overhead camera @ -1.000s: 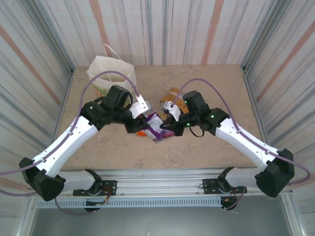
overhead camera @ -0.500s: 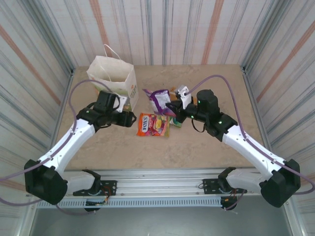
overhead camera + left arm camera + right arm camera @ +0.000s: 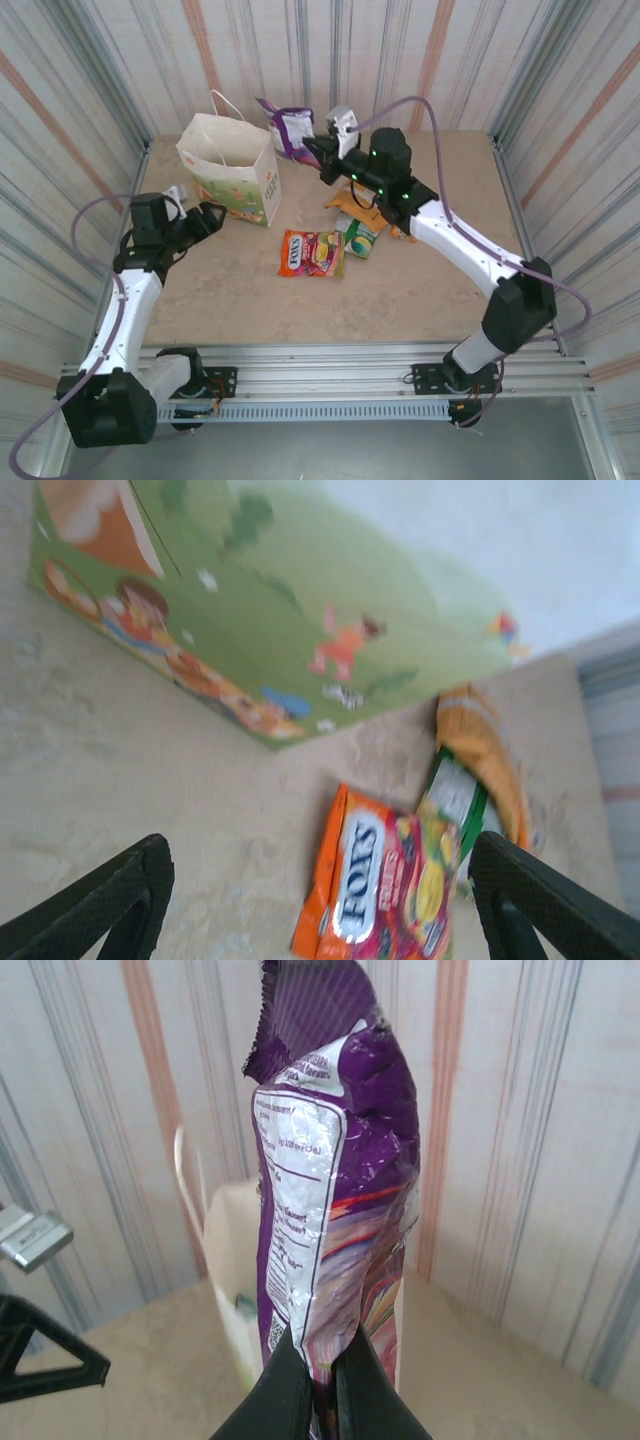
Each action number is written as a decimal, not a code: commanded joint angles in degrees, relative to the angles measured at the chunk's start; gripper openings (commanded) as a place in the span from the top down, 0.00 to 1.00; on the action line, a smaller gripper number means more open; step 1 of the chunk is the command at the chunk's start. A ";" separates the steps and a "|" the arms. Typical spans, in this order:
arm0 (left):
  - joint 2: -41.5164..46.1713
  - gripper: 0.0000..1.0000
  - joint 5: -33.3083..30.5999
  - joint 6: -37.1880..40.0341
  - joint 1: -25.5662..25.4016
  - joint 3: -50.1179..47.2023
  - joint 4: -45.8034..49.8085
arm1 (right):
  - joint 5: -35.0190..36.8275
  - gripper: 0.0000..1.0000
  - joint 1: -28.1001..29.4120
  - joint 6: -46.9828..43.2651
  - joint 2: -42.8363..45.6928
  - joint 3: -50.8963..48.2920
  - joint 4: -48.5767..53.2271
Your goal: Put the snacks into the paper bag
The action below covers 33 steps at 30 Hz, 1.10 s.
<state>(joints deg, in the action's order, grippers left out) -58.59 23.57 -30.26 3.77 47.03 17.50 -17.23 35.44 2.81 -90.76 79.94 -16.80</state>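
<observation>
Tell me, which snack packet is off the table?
The purple packet, pinched in the right gripper above the table; the red-yellow FOX'S packet, green packet and orange packet lie on it.

Both arms are the same build: left arm (image 3: 122,310) and right arm (image 3: 455,240) have white shells on the long links, with chunky black joints and bases. A thin lilac cable (image 3: 437,130) loops off each. The right one has tiny green lights (image 3: 383,191). The left claw (image 3: 320,860) and right claw (image 3: 322,1385) are matte black and angular.
</observation>
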 commanded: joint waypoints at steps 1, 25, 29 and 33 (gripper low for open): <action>-0.03 0.19 4.44 -5.24 3.83 0.47 -7.51 | -3.43 1.00 1.07 0.20 -5.53 8.05 -6.40; -11.19 0.18 9.65 -14.51 8.95 10.10 -20.36 | -9.17 1.00 5.04 1.59 -39.94 45.46 -0.65; -14.02 0.19 10.12 -14.49 8.96 11.63 -19.48 | -9.22 0.92 5.04 2.11 -41.08 46.27 -0.24; -16.68 0.19 11.34 -14.91 8.96 13.00 -18.05 | -8.70 0.66 5.00 2.66 -40.88 46.33 0.05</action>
<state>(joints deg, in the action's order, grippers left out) -74.28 32.77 -44.34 12.34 57.84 -0.73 -25.56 40.27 4.49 -131.81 123.35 -14.98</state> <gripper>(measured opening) 0.813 0.318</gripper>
